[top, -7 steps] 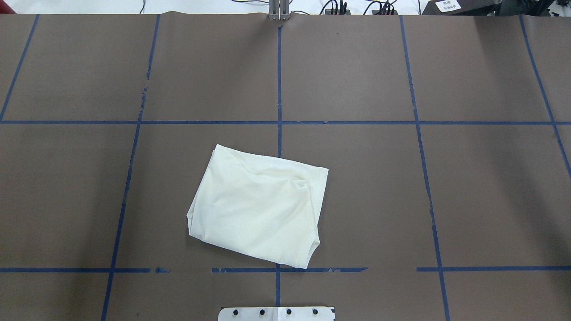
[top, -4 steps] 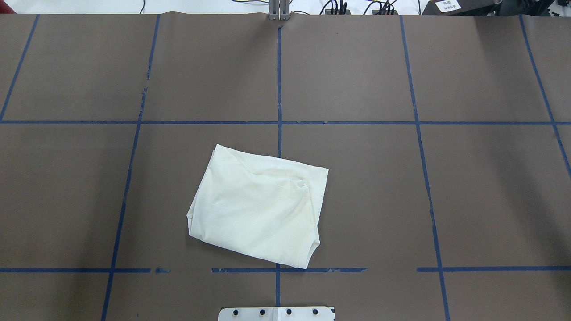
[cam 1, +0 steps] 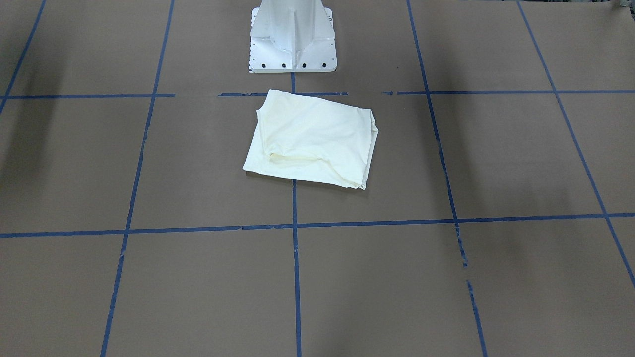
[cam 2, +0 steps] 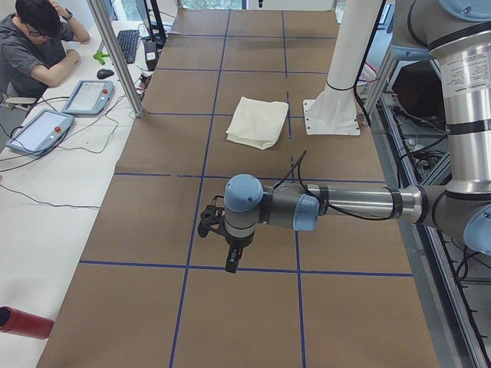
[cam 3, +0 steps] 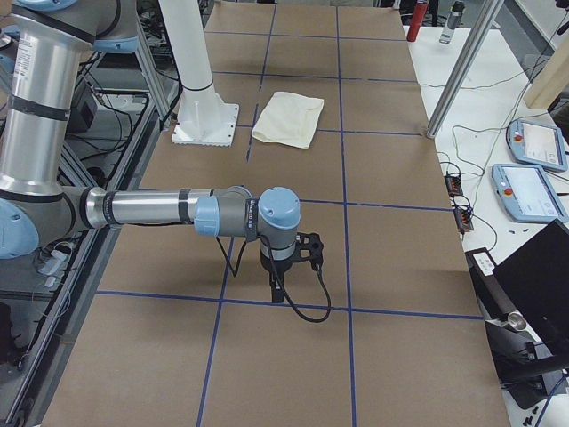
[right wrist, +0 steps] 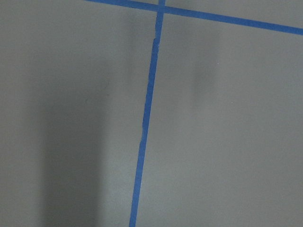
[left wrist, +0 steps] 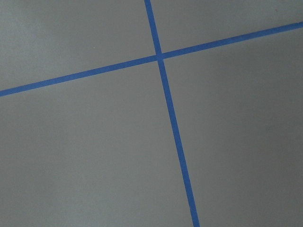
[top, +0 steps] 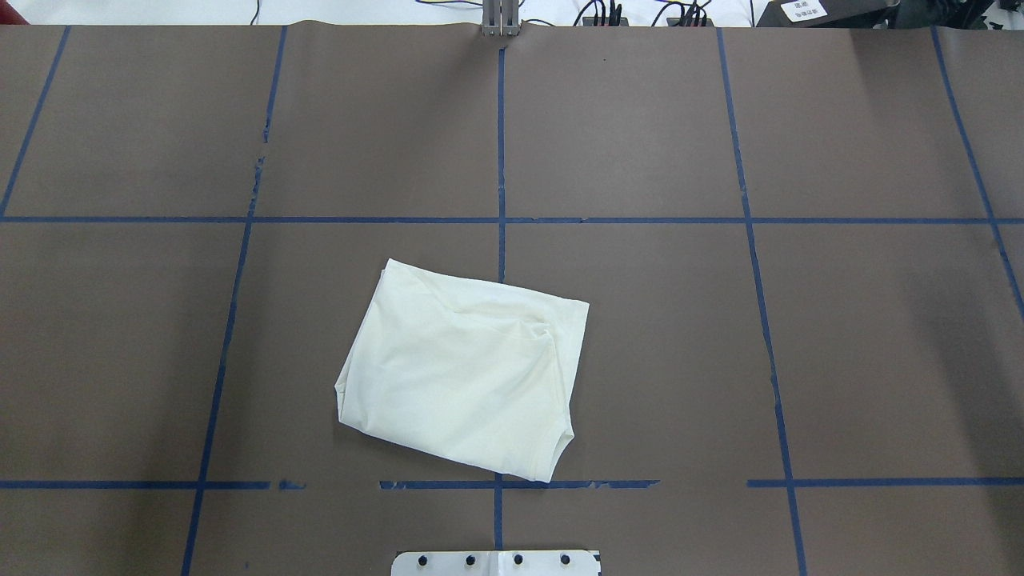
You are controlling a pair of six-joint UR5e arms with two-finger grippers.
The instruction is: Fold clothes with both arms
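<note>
The clothes [top: 464,376] lie as one folded cream bundle, plain side up, on the brown table in front of the pedestal. They also appear in the front-facing view [cam 1: 312,141] and both side views [cam 2: 257,121] [cam 3: 287,118]. Neither arm touches them. My left gripper [cam 2: 230,261] hangs low over the table far from the clothes, toward the table's left end. My right gripper [cam 3: 277,289] hangs likewise toward the right end. Both appear only in side views, so I cannot tell if they are open or shut. The wrist views hold only brown paper and blue tape lines.
The white pedestal base [cam 1: 293,37] stands just behind the clothes. Blue tape lines [top: 501,220] grid the table. Along the operators' side are a seated person [cam 2: 38,46], teach pendants [cam 3: 529,191], cables and aluminium posts [cam 2: 115,54]. A red bottle [cam 2: 23,322] lies off the table's left end.
</note>
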